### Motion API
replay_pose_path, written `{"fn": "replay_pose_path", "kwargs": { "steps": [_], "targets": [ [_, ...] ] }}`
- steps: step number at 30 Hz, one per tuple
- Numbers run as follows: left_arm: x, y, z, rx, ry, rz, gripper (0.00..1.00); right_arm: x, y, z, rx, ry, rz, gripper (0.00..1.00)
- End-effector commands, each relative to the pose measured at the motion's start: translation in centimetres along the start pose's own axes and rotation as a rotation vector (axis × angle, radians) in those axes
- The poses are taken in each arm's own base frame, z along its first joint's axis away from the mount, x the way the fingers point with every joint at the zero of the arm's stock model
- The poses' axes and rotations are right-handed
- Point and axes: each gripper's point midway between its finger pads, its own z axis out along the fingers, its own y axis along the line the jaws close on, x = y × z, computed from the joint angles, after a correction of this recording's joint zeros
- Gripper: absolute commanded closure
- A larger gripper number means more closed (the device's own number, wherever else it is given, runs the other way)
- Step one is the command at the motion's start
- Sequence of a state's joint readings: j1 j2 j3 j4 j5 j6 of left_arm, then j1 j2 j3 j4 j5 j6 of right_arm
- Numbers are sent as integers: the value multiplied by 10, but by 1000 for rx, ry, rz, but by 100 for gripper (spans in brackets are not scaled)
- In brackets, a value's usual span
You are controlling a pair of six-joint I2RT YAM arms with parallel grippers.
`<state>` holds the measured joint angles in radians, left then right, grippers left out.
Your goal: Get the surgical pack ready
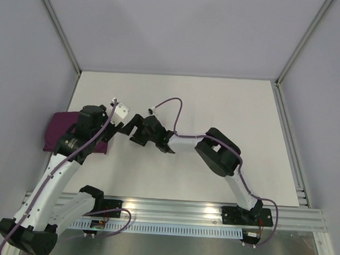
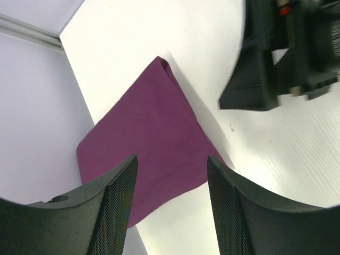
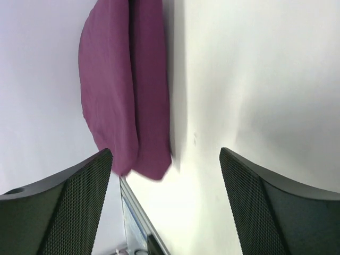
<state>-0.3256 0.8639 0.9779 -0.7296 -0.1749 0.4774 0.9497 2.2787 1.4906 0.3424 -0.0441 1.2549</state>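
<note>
The pack (image 1: 58, 129) lies folded shut at the left edge of the table (image 1: 216, 107), probably finished, though its contents are hidden. The left gripper (image 2: 171, 170) hovers over it, jaws apart and empty. The right gripper (image 3: 166, 159) is beside it, jaws wide, holding nothing. The wall crowds the left; bare table lies rightward

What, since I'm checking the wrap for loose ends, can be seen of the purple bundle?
The purple bundle is dark purple cloth, matte and soft-looking, folded shut into a roughly rectangular packet. The right wrist view shows a fold line along its length. Nothing inside shows. It lies flat at the left side of the white table, one corner reaching past the edge toward the wall. The left gripper hangs open above it, gripping none of it. The right gripper is open and apart.
</note>
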Motion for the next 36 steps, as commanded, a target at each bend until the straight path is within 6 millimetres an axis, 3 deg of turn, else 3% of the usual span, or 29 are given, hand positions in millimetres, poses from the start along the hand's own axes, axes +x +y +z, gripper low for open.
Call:
{"fn": "replay_pose_path", "kwargs": {
  "steps": [1, 2, 3, 4, 5, 6, 7, 9, 10, 11, 12, 13, 14, 15, 16, 18, 20, 21, 23, 25, 30, 36],
  "targets": [
    [1, 4, -14, -1, 9, 9, 36, -28, 41, -53, -117, -61, -33, 15],
    [7, 0, -17, 18, 31, 17, 36, -35, 34, -64, -97, -78, -48, 15],
    [10, -4, -20, 35, 31, 22, 36, -35, 4, -79, -30, -81, -113, 14],
    [19, -10, -23, 57, 58, 27, 36, -53, 10, -104, -7, -118, -146, 14],
    [25, -14, -26, 69, 60, 30, 36, -67, 2, -120, 43, -173, -178, 13],
    [30, -18, -28, 79, 69, 30, 36, -69, -26, -137, 127, -174, -263, 13],
    [38, -23, -31, 95, 86, 36, 34, -86, -25, -167, 176, -207, -292, 12],
    [53, -34, -34, 116, 91, 42, 33, -106, -50, -203, 314, -284, -375, 9],
    [59, -38, -35, 122, 95, 40, 31, -108, -87, -232, 454, -265, -437, 6],
    [65, -41, -36, 127, 104, 42, 31, -124, -79, -260, 474, -339, -464, 4],
    [75, -47, -36, 131, 110, 41, 30, -137, -87, -282, 513, -372, -469, 3],
    [82, -51, -36, 135, 120, 41, 26, -132, -116, -304, 604, -333, -504, 2],
    [88, -54, -37, 140, 131, 45, 26, -140, -109, -327, 594, -372, -503, 1],
    [96, -60, -36, 151, 139, 43, 23, -142, -120, -343, 632, -376, -501, 1],
    [98, -63, -36, 153, 138, 35, 20, -144, -148, -366, 730, -365, -485, 0],
    [106, -69, -34, 156, 139, 26, 19, -158, -159, -406, 805, -470, -448, 0],
    [113, -73, -33, 152, 138, 9, 11, -153, -182, -434, 887, -493, -416, 0],
    [114, -74, -32, 150, 132, 6, 11, -155, -182, -450, 879, -545, -392, 0],
    [119, -76, -31, 142, 130, 1, 10, -149, -194, -459, 886, -565, -368, 0],
    [119, -72, -31, 116, 126, -7, 4, -150, -192, -466, 854, -621, -350, 0],
    [120, -76, -29, 137, 133, -3, 1, -152, -184, -463, 789, -665, -339, 0],
    [122, -77, -28, 142, 151, -7, 1, -152, -191, -458, 808, -652, -324, 0]
  ]
}}
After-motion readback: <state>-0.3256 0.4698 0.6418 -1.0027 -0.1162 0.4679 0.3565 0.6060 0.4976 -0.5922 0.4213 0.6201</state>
